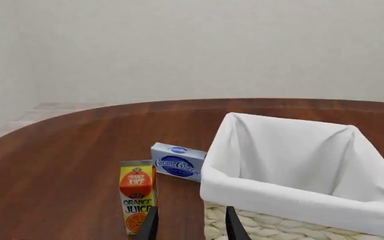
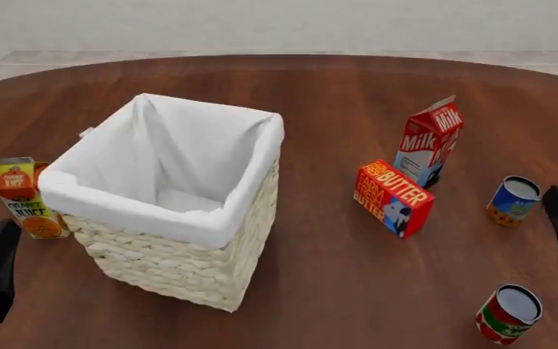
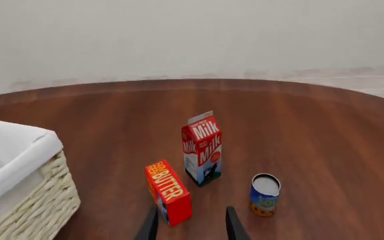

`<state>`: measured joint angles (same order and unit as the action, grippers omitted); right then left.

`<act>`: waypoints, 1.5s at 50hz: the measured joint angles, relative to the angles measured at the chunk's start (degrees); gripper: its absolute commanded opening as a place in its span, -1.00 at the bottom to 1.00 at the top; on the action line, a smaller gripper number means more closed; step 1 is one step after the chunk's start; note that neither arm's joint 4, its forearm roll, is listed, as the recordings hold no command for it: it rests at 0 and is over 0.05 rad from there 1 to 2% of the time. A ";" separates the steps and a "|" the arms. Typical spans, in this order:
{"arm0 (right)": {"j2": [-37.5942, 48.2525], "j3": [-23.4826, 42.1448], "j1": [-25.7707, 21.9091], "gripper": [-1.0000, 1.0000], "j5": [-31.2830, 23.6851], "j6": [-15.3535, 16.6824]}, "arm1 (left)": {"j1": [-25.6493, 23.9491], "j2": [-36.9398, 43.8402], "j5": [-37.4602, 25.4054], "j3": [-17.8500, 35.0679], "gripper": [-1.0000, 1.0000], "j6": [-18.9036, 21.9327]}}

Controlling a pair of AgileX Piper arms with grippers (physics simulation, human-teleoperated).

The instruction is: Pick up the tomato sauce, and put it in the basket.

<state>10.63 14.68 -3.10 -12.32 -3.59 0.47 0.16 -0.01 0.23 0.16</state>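
Note:
The tomato sauce (image 2: 508, 314), a small can with a red, white and green label and a grey top, stands upright at the near right of the table in the front view. It shows in neither wrist view. The basket (image 2: 153, 287), cream wicker with a white lining, stands at centre left and looks empty; it also shows in the left wrist view (image 1: 299, 192) and the right wrist view (image 3: 38, 200). My left gripper (image 1: 190, 227) is open and empty, near the basket's near left corner. My right gripper (image 3: 190, 227) is open and empty, to the right of the butter box.
An orange juice carton (image 2: 22, 198) stands left of the basket, with a cream cheese box (image 1: 177, 161) behind it. A butter box (image 2: 392, 198), a milk carton (image 2: 429, 142) and a blue-and-yellow can (image 2: 513, 201) stand on the right, beyond the tomato sauce.

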 measured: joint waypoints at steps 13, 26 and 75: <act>7.94 10.41 -4.24 1.00 -14.36 0.19 | 0.03 0.05 0.10 -0.07 1.00 0.01; 12.69 16.55 -6.61 1.00 -26.71 0.70 | 0.04 0.05 0.12 -0.08 1.00 0.01; 21.03 18.13 -0.97 1.00 -38.57 6.07 | 0.09 -0.07 -0.04 -0.04 1.00 0.03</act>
<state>31.66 32.81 -4.07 -50.90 2.48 0.56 0.09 -0.05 0.20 0.19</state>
